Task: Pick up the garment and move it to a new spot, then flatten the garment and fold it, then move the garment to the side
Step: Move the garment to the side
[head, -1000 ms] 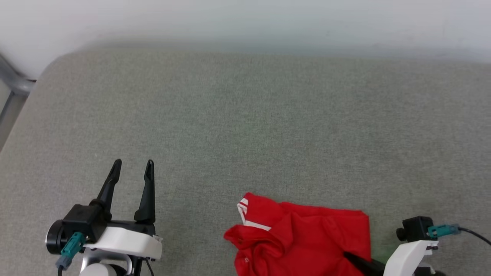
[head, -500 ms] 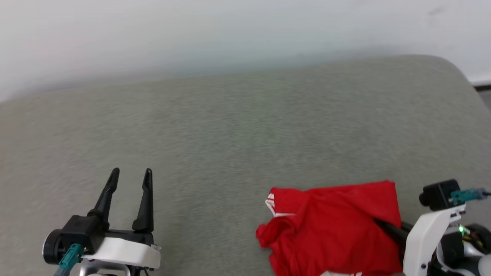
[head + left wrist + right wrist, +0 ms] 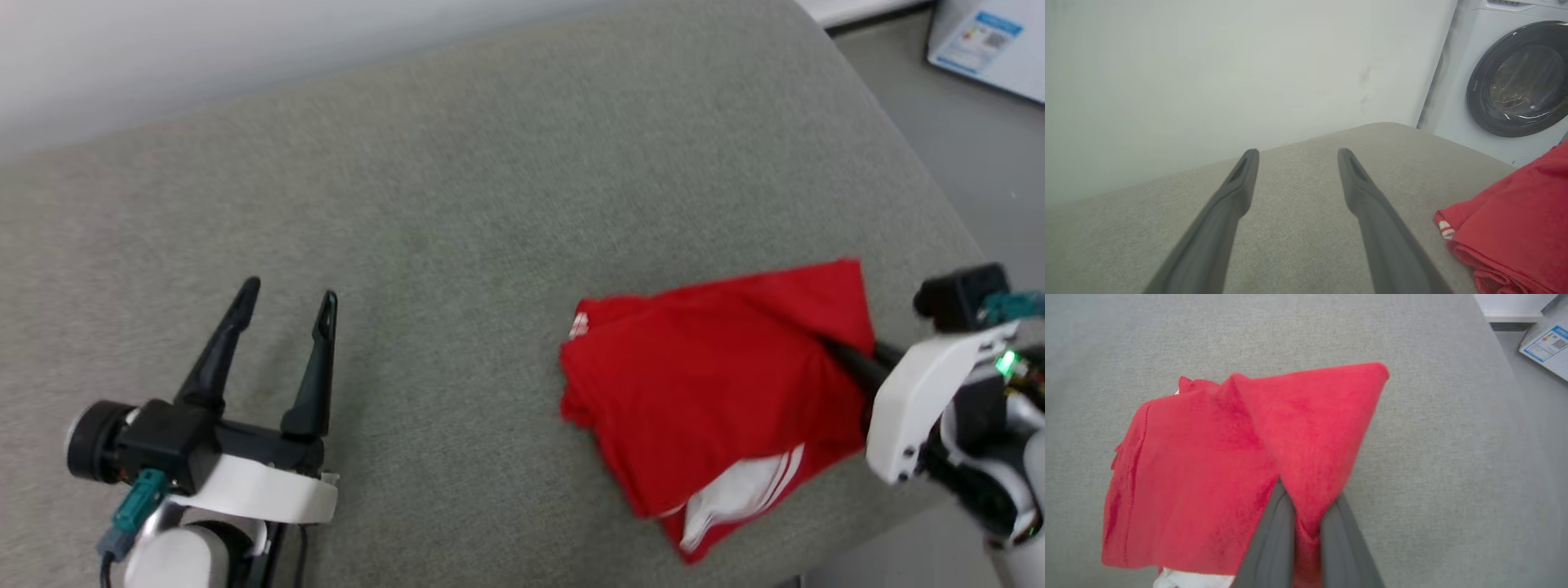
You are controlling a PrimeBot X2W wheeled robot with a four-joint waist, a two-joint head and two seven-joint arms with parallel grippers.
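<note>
Clenches right claw (image 3: 1306, 514) on a fold of the shirt (image 3: 718, 384) — holds left claw (image 3: 290, 290) spread wide, well apart.

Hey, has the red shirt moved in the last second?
Yes. The head camera swung too, but the red T-shirt, pinched by the right gripper, has slid rightward and now lies close to the right edge of the grey cushion.

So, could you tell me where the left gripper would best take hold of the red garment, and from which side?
Probably the striped-trim corner of the garment, approached low from the robot's left by the open left gripper. That bunched edge faces it, while the right gripper is shut on the opposite edge.
</note>
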